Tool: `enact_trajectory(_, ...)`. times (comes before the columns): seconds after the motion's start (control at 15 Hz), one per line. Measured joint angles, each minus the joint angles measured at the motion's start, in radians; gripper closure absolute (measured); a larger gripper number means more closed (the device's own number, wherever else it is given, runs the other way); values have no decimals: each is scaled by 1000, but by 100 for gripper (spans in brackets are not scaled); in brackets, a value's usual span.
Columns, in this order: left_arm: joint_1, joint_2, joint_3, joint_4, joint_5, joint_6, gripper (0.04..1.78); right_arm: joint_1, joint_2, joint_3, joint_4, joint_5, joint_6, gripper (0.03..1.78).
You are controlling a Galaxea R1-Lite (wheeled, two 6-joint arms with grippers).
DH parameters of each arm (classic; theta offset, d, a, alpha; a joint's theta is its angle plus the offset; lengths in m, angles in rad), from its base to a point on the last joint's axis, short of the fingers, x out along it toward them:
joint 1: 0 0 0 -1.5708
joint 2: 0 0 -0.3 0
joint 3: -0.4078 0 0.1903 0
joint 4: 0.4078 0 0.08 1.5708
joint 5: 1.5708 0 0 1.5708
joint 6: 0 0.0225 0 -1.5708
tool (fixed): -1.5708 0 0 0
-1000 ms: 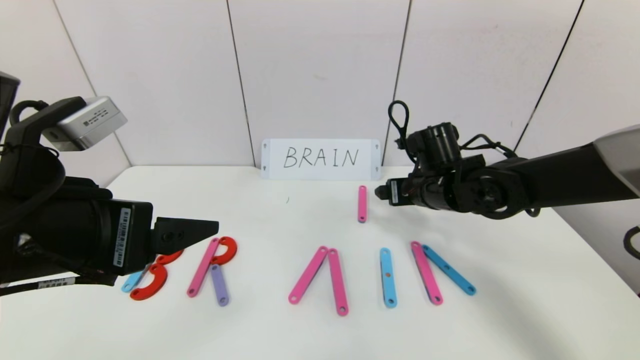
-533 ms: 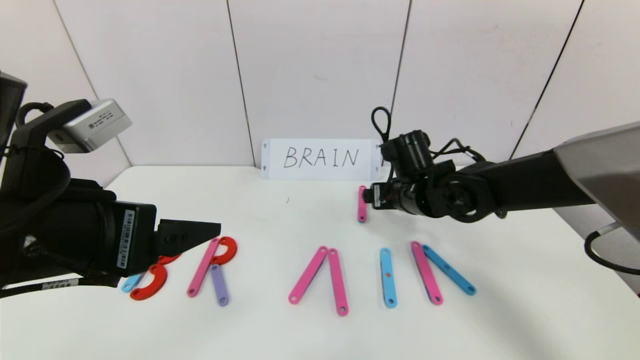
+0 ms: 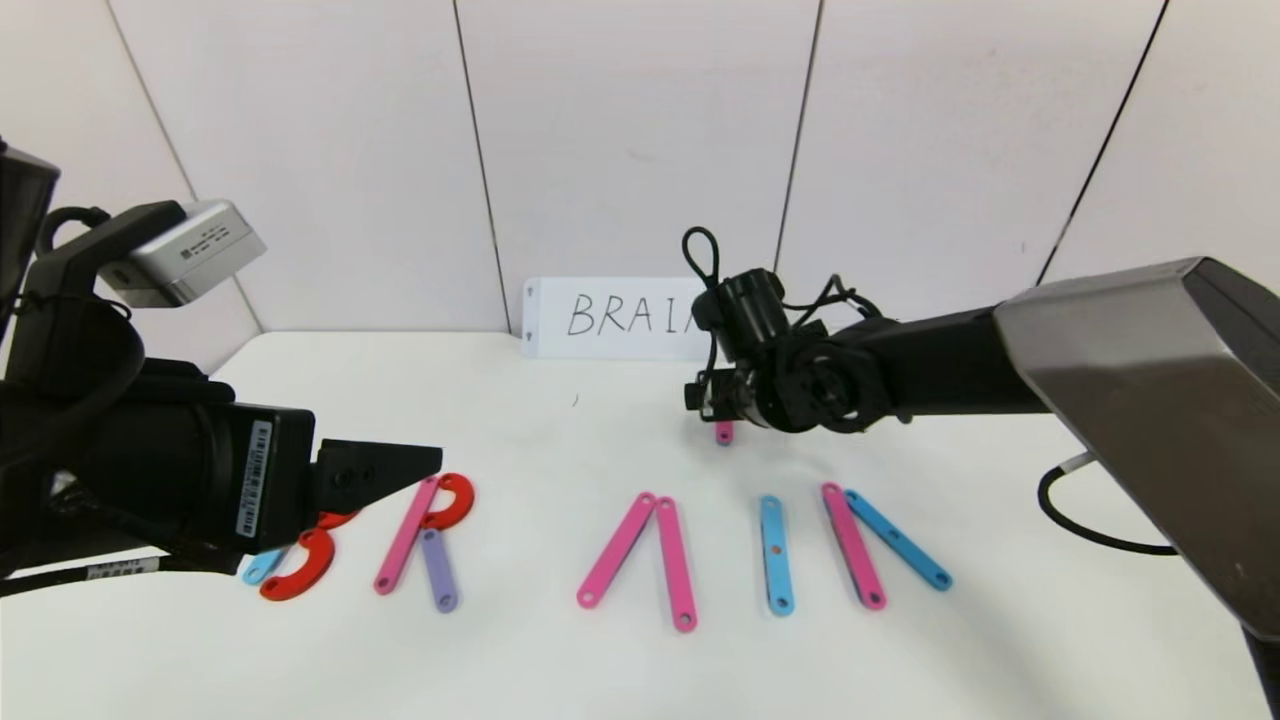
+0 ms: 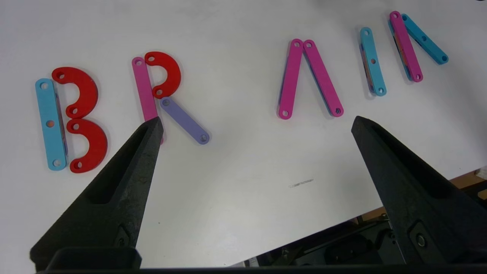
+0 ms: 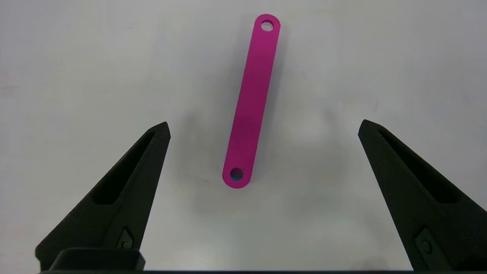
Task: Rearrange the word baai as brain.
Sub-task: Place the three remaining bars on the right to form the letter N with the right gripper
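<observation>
Word row: nearest the robot, reading B, R, an A with no crossbar, I, then an unfinished N (image 3: 885, 548) made of pink bar + blue bar only; no piece has shifted vs 1 s ago.
Left gripper (image 4: 255, 121): high over the B/R end, jaws wide apart, empty, parked; no change.
Spare pink bar (image 5: 251, 102): flat on table (image 3: 560, 660), behind the row and well apart from it, between the I and the card; same spot as before.
Right gripper (image 5: 262, 127): change noted. Arm has swung in toward robot's left and now hangs over the spare bar, fingers spread either side, not touching (bar mostly hidden in head view).
Card (image 3: 620, 318): against back wall, now partly covered by right arm.
Meaning: likely pre-grasp; bar prob. the N's last stroke or the A's crossbar. Descent + close not yet done.
</observation>
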Motion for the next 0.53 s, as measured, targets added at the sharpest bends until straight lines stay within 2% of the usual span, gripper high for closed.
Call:
enact_trajectory(0.13,0,0,0,0,0,0,9,1,36,-52,37,-12,15,8)
enact_trajectory(0.33,0,0,0,0,0,1,9,-7,87,-96,40,-17,27,8)
enact_trajectory(0.53,0,0,0,0,1,1,9,-16,140,-142,45,-60,36,8)
